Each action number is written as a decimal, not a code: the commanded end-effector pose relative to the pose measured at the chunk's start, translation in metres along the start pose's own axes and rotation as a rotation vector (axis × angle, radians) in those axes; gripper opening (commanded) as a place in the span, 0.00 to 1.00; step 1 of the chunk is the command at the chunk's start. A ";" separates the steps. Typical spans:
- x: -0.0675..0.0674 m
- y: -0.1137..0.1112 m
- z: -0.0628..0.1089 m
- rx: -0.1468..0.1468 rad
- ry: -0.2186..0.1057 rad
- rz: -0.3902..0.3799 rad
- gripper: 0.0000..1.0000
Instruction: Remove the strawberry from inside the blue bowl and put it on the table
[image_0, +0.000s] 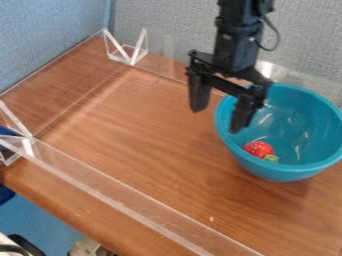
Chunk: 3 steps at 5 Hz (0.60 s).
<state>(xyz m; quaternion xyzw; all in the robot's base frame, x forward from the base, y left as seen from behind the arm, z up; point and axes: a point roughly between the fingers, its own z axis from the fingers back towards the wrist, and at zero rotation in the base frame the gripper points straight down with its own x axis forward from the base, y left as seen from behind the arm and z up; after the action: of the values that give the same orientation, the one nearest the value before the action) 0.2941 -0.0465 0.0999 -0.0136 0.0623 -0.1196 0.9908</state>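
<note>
Resting inside the blue bowl (283, 130), toward its 7 o'clock wall, the strawberry (261, 150) is recorded ungrasped. The bowl is placed on the counter (134, 130) at 3 o'clock. The gripper (223, 106) is held pointing down above the bowl's 10 o'clock rim, jaws spread wide and empty.

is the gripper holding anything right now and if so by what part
Nothing is held. The gripper is open and empty above the blue bowl's rim, and the strawberry lies inside the bowl.
</note>
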 end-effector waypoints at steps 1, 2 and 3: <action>0.016 -0.016 0.013 0.018 -0.072 -0.056 1.00; 0.025 -0.027 0.008 0.025 -0.078 -0.094 1.00; 0.022 -0.035 0.005 0.032 -0.080 -0.116 1.00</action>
<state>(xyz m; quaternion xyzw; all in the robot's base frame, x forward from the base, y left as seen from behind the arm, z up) 0.3057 -0.0834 0.0887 -0.0066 0.0444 -0.1724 0.9840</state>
